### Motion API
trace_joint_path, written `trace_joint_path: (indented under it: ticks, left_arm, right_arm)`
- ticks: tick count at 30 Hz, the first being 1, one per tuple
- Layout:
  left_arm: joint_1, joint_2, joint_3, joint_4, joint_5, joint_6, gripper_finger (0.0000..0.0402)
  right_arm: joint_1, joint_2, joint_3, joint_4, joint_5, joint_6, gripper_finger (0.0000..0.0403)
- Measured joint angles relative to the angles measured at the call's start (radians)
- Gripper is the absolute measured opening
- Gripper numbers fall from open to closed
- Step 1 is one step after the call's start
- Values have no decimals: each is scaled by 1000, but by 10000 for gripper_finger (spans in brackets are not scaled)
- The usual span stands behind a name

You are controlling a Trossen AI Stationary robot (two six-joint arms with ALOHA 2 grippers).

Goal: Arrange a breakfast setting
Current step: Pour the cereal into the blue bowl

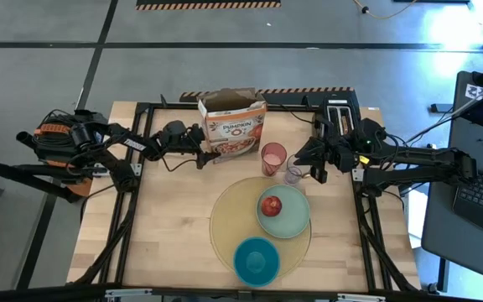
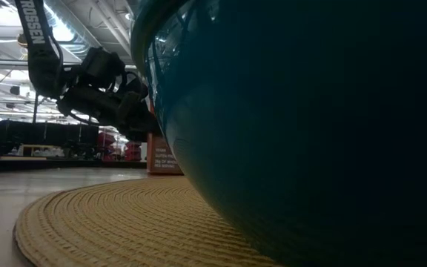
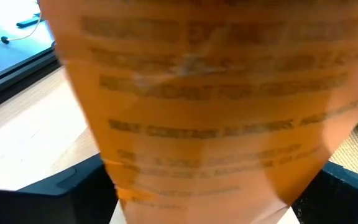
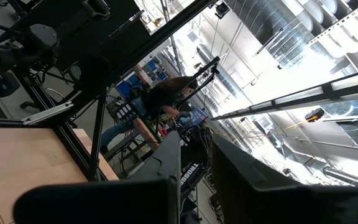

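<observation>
- The left gripper (image 1: 201, 144) is clamped on the side of an upright orange cardboard cereal box (image 1: 233, 126).
- The right gripper (image 1: 315, 161) is just beside a small clear glass mug (image 1: 293, 174); its fingers are nearly closed.
- A pink cup (image 1: 273, 157) stands between the grippers.
- Nearer the right gripper, a round woven yellow placemat (image 1: 225, 220) carries a pale green plate (image 1: 292, 220) with a red apple (image 1: 271, 205), and a blue bowl (image 1: 256, 261).

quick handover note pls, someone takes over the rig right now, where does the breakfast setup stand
Left gripper: jaws shut on the cereal box, at the table's back.
Right gripper: beside the clear mug, jaws nearly shut.
Done: round yellow placemat down; pale green plate on it with red apple; blue bowl on its near edge.
Pink cup stands behind the mat.
Left: place the mug. No toast or spoon seen.
</observation>
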Motion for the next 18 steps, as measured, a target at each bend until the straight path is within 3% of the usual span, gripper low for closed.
trace_joint_path:
  ticks: [10, 18]
  left_arm:
    - [-13, 0, 0, 0, -11, 0, 298]
    - [-13, 0, 0, -8, -12, 2, 291]
  right_arm:
    - [0, 0, 0, 0, 0, 0, 57]
    - [0, 0, 0, 0, 0, 0, 57]
